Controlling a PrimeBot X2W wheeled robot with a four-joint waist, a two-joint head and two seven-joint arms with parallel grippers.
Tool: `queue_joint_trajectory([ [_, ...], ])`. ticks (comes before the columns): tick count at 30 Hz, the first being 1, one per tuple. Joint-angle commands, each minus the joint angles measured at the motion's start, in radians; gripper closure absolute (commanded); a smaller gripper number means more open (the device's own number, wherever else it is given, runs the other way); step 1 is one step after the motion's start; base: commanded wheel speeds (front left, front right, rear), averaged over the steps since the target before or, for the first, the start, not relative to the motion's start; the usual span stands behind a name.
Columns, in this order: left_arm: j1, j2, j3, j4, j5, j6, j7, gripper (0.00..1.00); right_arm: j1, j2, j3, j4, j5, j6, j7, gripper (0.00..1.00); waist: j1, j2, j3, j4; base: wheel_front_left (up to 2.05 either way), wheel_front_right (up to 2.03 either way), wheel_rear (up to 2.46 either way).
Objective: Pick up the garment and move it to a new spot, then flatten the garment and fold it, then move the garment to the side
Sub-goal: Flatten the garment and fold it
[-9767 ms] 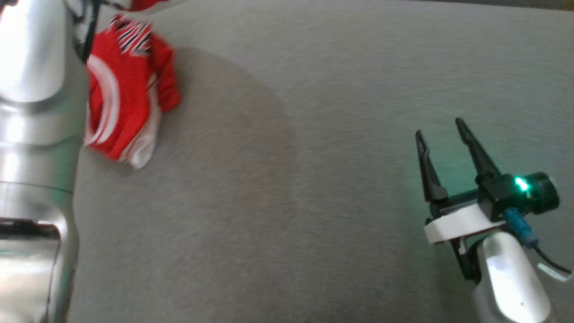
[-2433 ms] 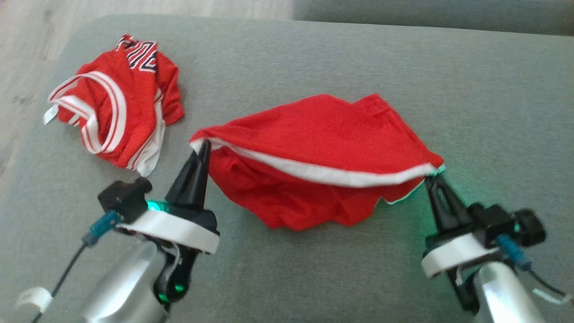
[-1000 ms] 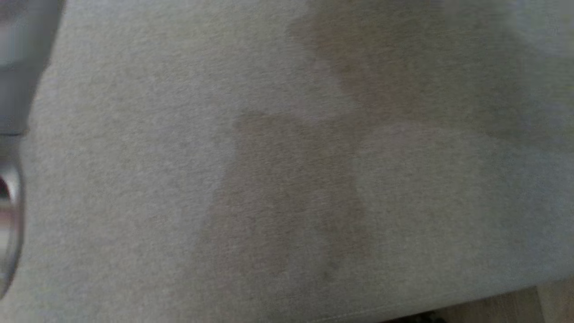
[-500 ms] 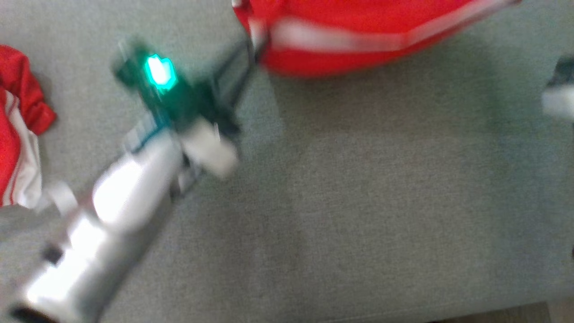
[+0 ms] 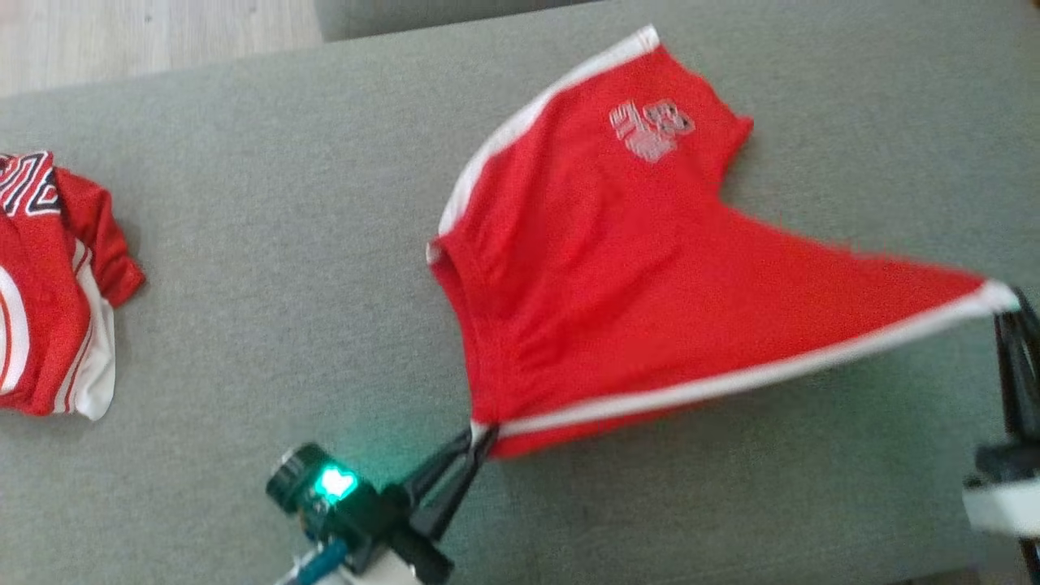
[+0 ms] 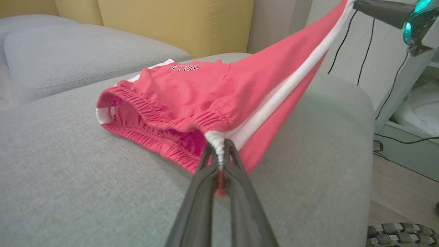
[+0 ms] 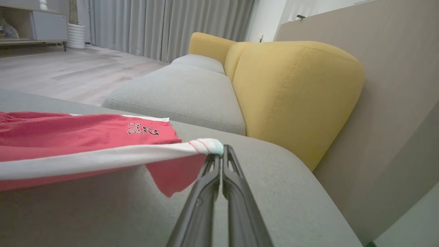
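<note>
The garment (image 5: 634, 268), red shorts with white side stripes and a number print, lies spread over the grey sofa cushion (image 5: 284, 244), its near edge stretched taut between my two grippers. My left gripper (image 5: 479, 435) is shut on the waistband corner (image 6: 216, 144) at the lower middle. At the right edge my right gripper (image 5: 1007, 313) is shut on the hem corner (image 7: 211, 144), lifted a little off the cushion. The far leg of the garment (image 7: 103, 132) rests flat on the cushion.
A second red and white garment (image 5: 49, 284) lies crumpled at the cushion's left end. Yellow back cushions (image 7: 295, 92) and a further grey seat (image 7: 181, 92) stand behind. Wooden floor (image 5: 146, 32) lies beyond the far edge, and cables (image 6: 394, 137) hang off the right end.
The head camera has swung about, so the whole picture shifted. My left gripper keeps its hold, my right gripper has closed on the hem corner, and the garment now lies spread wider, with its printed leg laid out on the cushion.
</note>
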Motion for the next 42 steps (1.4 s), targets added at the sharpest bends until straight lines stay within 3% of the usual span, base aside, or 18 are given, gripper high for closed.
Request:
queue_joint_trajectory([
  [1, 0.003, 0.033, 0.027, -0.045, 0.002, 0.016, -0.004, 1.00, 0.038, -0.019, -0.024, -0.067, -0.001, -0.001, 0.001, 1.00, 0.0004, -0.0001, -0.009, -0.002, 0.00, 0.00, 0.00],
  [6, 0.007, 0.011, 0.027, -0.105, -0.013, 0.014, -0.004, 1.00, 0.078, -0.011, -0.064, -0.134, -0.005, -0.001, 0.034, 1.00, 0.0004, -0.0001, 0.002, 0.018, 0.00, 0.00, 0.00],
  [15, -0.169, -0.073, 0.053, -0.068, -0.066, -0.029, 0.002, 1.00, -0.138, -0.097, -0.020, -0.025, 0.042, -0.001, 0.088, 1.00, 0.0004, -0.0001, 0.093, 0.094, 0.00, 0.00, 0.00],
  [24, -0.376, -0.123, 0.088, 0.035, -0.108, -0.053, 0.008, 1.00, -0.478, -0.232, 0.127, 0.206, 0.128, -0.001, 0.126, 1.00, 0.0004, -0.0001, 0.204, 0.174, 0.00, 0.00, 0.00],
  [29, -0.488, -0.149, 0.076, 0.108, -0.125, -0.063, 0.017, 1.00, -0.672, -0.291, 0.269, 0.347, 0.167, -0.001, 0.149, 1.00, 0.0004, -0.0001, 0.274, 0.220, 0.00, 0.00, 0.00],
  [38, -0.553, -0.185, 0.075, 0.205, -0.146, -0.066, 0.008, 1.00, -0.870, -0.300, 0.451, 0.541, 0.232, -0.001, 0.119, 1.00, 0.0004, -0.0001, 0.316, 0.254, 0.00, 0.00, 0.00],
  [39, -0.553, -0.188, 0.077, 0.212, -0.149, -0.066, 0.007, 1.00, -0.886, -0.295, 0.460, 0.563, 0.244, -0.001, 0.113, 0.80, 0.0004, -0.0001, 0.317, 0.255, 0.00, 0.00, 0.00],
  [40, -0.552, -0.193, 0.081, 0.218, -0.154, -0.065, 0.005, 1.00, -0.901, -0.291, 0.467, 0.585, 0.251, -0.001, 0.105, 0.00, 0.0004, -0.0001, 0.318, 0.257, 0.00, 0.00, 0.00],
  [41, -0.549, -0.198, 0.085, 0.224, -0.158, -0.064, 0.004, 1.00, -0.916, -0.287, 0.471, 0.608, 0.259, -0.001, 0.092, 0.00, 0.0004, -0.0001, 0.319, 0.259, 0.00, 0.00, 0.00],
  [42, -0.546, -0.202, 0.087, 0.230, -0.162, -0.063, 0.003, 0.74, -0.927, -0.281, 0.472, 0.630, 0.266, -0.001, 0.079, 0.00, 0.0004, -0.0001, 0.319, 0.261, 0.00, 0.00, 0.00],
])
